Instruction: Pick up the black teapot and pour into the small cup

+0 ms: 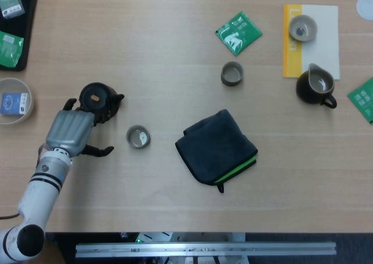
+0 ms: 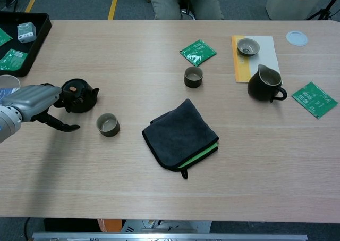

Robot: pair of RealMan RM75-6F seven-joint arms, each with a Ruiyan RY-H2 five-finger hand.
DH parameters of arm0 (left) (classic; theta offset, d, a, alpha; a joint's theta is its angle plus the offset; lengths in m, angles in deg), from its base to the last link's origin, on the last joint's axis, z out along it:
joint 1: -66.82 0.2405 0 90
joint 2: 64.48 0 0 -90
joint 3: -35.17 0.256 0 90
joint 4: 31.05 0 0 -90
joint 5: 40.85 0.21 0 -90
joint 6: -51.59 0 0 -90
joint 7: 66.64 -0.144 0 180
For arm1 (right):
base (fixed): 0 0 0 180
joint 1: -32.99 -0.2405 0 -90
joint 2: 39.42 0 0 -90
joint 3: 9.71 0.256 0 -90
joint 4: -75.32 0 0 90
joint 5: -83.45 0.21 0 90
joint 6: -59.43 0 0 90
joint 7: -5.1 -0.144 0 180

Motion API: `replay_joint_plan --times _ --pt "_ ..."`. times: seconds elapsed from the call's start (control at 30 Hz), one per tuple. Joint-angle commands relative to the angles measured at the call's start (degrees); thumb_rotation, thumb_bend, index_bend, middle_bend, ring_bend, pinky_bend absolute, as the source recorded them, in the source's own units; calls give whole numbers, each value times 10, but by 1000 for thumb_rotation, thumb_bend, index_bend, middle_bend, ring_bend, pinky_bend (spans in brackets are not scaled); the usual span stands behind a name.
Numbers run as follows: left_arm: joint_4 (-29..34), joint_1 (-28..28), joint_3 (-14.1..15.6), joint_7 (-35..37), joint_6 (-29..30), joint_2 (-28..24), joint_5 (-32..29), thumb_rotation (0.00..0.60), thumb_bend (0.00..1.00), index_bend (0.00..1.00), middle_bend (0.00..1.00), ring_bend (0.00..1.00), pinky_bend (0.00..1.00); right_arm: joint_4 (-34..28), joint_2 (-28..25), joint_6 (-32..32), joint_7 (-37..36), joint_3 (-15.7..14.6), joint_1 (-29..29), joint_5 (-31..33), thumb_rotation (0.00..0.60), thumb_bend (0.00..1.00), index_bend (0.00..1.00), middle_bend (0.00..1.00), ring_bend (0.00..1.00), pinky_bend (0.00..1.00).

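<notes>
At the far left edge a black tray (image 1: pixel 17 28) holds green packets, and below it a round bowl (image 1: pixel 14 101) holds a blue item. The left hand (image 1: pixel 71 130) lies low over the table (image 1: pixel 175 42) right beside the teapot (image 1: pixel 98 99), its back turned up to the head camera. Its fingers (image 1: pixel 70 104) curl toward the near-left side of the pot while the thumb (image 2: pixel 62 126) sticks out apart along the table; whether the fingers actually touch or pinch the pot, I cannot tell. The teapot stands upright on the table at the left, spout pointing right. Just right of it and a little nearer the front edge stands the small cup (image 1: pixel 139 137), upright and apart from the pot. Near the middle lies a folded dark cloth (image 1: pixel 217 147) with a green edge showing. Behind it stands a second cup (image 1: pixel 232 74), with a green packet (image 1: pixel 238 33) beyond that. Further right a yellow-edged white sheet (image 1: pixel 317 39) bears a pale bowl (image 1: pixel 302 28), and a dark pitcher (image 1: pixel 315 86) stands at the sheet's near edge. Another green packet (image 2: pixel 314 99) lies at the right, and a white disc (image 2: pixel 297 38) sits in the far right corner. The right hand shows in neither view.
</notes>
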State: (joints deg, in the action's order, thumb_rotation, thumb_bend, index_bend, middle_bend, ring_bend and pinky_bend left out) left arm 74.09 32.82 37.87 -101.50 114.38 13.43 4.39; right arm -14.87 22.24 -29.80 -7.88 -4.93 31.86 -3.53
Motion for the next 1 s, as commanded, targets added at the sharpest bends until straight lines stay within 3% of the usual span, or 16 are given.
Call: replay_joint_plan --times 0.03,0.2,0.77,0.87,1.0 --pt "-3 1 1 2 -3 2 -1 362 169 329 383 292 78 -1 0 0 1 0 0 0 600 185 458 421 285 315" --pt "-11 1 -2 10 -10 5 -4 361 170 361 423 329 78 -2 -1 0 2 1 0 2 600 186 458 421 285 315" --pt "-74 -25 -19 16 -57 16 -17 349 169 622 706 550 78 0 -2 -5 -2 6 2 8 600 185 458 421 285 315" --pt "-81 -28 -26 23 -60 16 -17 318 169 679 766 606 78 1 -2 -6 -3 6 2 8 600 185 458 421 285 315" --pt "-84 -30 -35 37 -60 11 -12 162 165 742 829 667 78 2 -1 -6 -4 6 2 8 600 185 458 421 285 315"
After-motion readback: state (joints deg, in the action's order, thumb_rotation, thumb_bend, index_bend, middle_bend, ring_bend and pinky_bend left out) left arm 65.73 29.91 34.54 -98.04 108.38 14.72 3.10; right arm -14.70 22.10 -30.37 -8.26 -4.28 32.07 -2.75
